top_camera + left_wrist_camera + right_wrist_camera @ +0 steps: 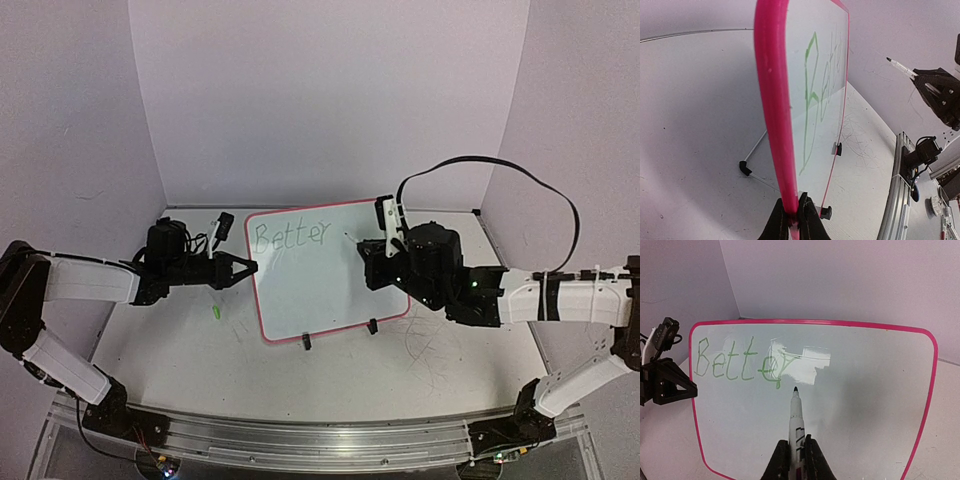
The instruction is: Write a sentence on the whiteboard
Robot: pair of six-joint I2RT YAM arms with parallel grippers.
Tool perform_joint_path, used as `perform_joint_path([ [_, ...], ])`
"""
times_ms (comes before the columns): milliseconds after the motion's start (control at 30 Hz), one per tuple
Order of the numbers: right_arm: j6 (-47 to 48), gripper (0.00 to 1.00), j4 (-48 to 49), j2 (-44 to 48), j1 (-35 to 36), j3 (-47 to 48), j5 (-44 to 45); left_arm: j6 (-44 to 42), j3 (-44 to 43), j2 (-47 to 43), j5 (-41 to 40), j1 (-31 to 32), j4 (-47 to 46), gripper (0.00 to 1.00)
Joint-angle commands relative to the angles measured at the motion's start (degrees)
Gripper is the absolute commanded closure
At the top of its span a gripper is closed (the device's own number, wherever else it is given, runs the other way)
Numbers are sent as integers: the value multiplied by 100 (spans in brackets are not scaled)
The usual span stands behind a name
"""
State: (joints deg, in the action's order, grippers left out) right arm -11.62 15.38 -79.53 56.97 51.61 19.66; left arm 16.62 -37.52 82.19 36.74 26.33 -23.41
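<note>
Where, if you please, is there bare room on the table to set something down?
Free: the white table strip between the pink-rimmed whiteboard and the near rail. Crowded: the board's left rim, clamped by the left gripper, and its front, where the right gripper holds a marker.

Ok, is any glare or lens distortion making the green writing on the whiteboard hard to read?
Right wrist view: a bright glare patch on the whiteboard washes over the end of the green writing. Left wrist view: the wide lens bows the pink rim, and the steep angle squeezes the letters. Top view: no strong glare, but the writing looks faint and small.
</note>
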Motion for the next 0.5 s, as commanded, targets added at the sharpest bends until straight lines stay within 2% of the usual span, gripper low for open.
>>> perform_joint_path([
  [0,75,100,153,-208,-5,364,353,-272,-267,44,-671,21,243,100],
  [467,-17,100,169,-510,-138,754,137,-300,-384,226,-531,21,362,100],
])
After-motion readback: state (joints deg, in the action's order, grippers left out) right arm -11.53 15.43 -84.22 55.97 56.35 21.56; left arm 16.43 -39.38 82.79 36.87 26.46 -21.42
